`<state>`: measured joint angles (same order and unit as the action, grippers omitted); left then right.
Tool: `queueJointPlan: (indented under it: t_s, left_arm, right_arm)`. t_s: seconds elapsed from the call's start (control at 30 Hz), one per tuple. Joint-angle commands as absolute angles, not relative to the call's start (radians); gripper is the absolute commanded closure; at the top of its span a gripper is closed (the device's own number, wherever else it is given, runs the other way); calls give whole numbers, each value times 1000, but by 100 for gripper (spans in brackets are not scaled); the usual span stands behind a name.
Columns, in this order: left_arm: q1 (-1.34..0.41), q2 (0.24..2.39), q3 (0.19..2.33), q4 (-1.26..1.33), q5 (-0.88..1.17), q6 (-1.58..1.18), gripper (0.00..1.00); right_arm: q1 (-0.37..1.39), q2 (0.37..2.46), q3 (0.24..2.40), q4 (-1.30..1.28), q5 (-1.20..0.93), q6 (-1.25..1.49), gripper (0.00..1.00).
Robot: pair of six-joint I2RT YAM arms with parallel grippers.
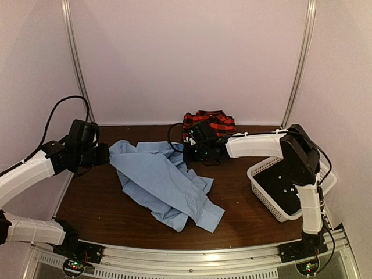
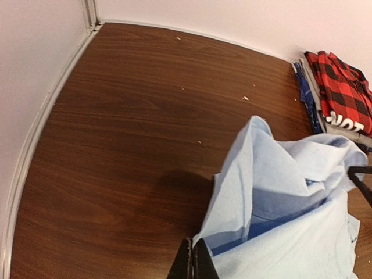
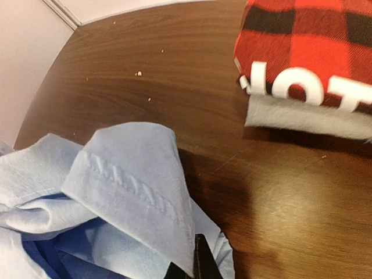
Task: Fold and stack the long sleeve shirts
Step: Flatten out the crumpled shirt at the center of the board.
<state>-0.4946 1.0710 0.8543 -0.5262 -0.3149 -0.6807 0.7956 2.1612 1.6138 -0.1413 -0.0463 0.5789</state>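
Blue shirt (image 1: 165,186) is pinched by both the left gripper (image 2: 192,258) and right gripper (image 3: 196,266), each clamped shut on cloth — the basket (image 1: 264,200) shows only from overhead.

The table (image 1: 104,203) lies bare far left and front; basket (image 1: 264,195), plaid shirt (image 1: 218,121) and blue shirt (image 1: 163,180) crowd the rest.

1 lt-blue shirt (image 1: 163,180), 1 plaid shirt (image 1: 218,121), 1 basket (image 1: 264,197).
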Motion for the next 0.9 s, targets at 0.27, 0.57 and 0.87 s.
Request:
queueJointPlan:
  t_s: [0.27, 0.57, 0.87]
  left_arm:
    - [-43, 1119, 942, -566, -56, -514, 100]
    - [34, 1265, 1031, -548, -55, -456, 100]
    - [35, 1446, 1171, -546, 99, -402, 83]
  right_arm:
    - [717, 1843, 1668, -422, 306, 327, 100]
    - [665, 2009, 1856, -479, 225, 264, 100]
    - [727, 2171, 2047, -582, 142, 264, 62]
